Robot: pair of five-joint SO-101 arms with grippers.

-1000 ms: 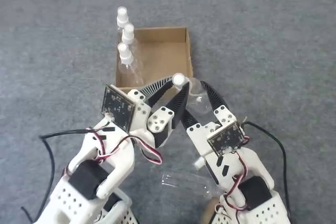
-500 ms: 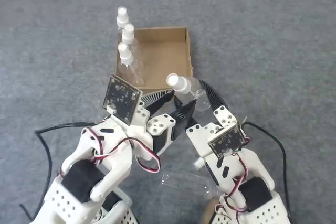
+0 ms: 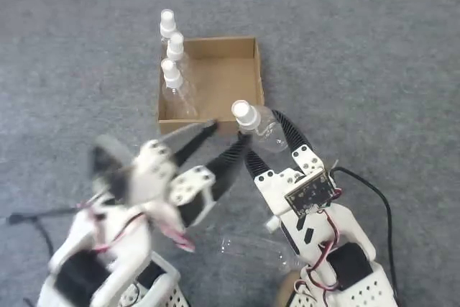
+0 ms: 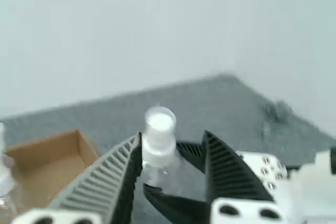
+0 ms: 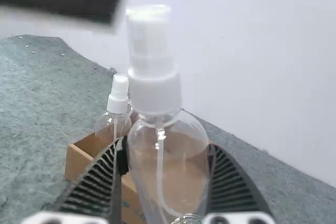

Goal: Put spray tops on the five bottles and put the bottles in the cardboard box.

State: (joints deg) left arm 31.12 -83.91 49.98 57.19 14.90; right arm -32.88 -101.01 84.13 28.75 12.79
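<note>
A clear plastic bottle with a white spray top (image 3: 256, 123) is clamped upright between the jaws of the right gripper (image 3: 263, 134), just outside the near right corner of the shallow brown cardboard box (image 3: 223, 77). The left gripper (image 3: 230, 133) is held beside it, jaws spread and gripping nothing. Three capped clear bottles (image 3: 172, 80) are lined along the box's left wall; its right half is left bare. Broad grey carpet (image 3: 374, 70) is seen to the right
</note>
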